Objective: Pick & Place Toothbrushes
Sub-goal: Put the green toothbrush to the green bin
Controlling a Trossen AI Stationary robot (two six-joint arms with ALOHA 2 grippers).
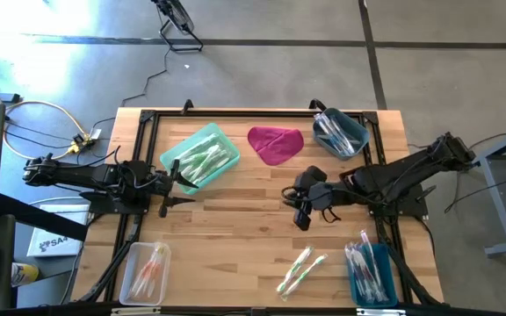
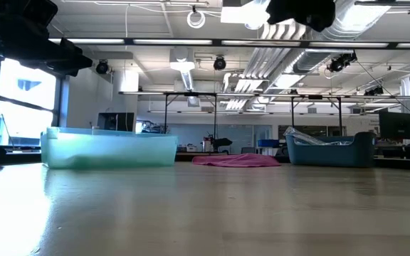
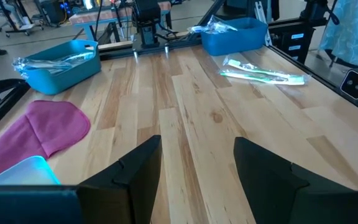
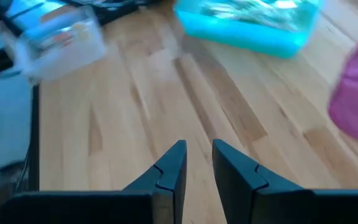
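Two or three wrapped toothbrushes (image 1: 301, 270) with green and white handles lie flat on the wooden table near its near edge, right of the middle; they also show in the left wrist view (image 3: 263, 73). My left gripper (image 1: 185, 184) is part open and empty above the table's left half, beside the teal bin (image 1: 200, 156); its fingers show in the left wrist view (image 3: 197, 146). My right gripper (image 1: 293, 207) is above the middle of the table, its fingers a narrow gap apart and empty (image 4: 199, 146). Both are off the table.
The teal bin holds green toothbrushes. A blue bin (image 1: 339, 132) at the far right, a blue bin (image 1: 372, 272) at the near right and a clear bin (image 1: 145, 270) at the near left hold more. A magenta cloth (image 1: 275, 143) lies at the far middle.
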